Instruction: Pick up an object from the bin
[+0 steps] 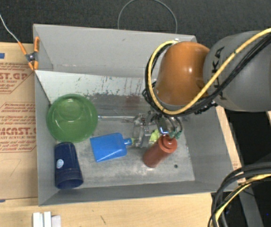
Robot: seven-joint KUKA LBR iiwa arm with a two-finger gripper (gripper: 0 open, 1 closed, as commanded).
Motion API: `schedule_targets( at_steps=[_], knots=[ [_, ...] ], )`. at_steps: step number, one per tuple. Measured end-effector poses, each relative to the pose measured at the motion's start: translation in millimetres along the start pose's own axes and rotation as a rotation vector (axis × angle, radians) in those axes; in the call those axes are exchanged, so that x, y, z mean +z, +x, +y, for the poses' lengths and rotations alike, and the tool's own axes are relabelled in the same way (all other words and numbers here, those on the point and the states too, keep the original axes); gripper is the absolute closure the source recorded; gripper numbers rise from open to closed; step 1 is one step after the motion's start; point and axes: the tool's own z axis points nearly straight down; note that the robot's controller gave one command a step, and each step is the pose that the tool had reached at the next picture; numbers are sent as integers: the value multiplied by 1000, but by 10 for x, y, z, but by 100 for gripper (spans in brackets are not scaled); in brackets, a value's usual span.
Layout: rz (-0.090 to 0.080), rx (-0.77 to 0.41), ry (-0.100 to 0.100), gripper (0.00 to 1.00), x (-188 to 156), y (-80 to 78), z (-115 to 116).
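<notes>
Grey metal bin [107,51] seen from above, arm [249,74] reaching in from the right, yellow and black cables looped round its orange cover [180,72]. End effector [147,132] is down low near the bin floor, right of centre, below that cover. Cannot tell whether it is spread or closed; the metal parts run together there, and nothing can be made out held in it. It sits between two things: the neck of a blue flat plastic bottle [108,147], lying flat just to its left, and the top of a red-brown plastic squeeze bottle [158,152], lying tilted just below and to its right. Contact with either not clear. A small yellow-green bit [153,136] shows right beside it, too small to identify. Well apart, on the left side: a green round bowl [72,117], contents not discernible, and in the near left corner a dark blue cup [68,165] on its side, its inside hidden.
</notes>
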Motion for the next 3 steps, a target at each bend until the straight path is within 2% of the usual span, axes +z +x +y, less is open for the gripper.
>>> schedule_targets(
  at_steps=[1,2,3],
  knots=[
    [-16,-5,-1,100,472,-103,-53],
    [-3,-216,0,100,677,-94,320],
    [-19,-335,-2,100,1048,-217,303]
  ],
)
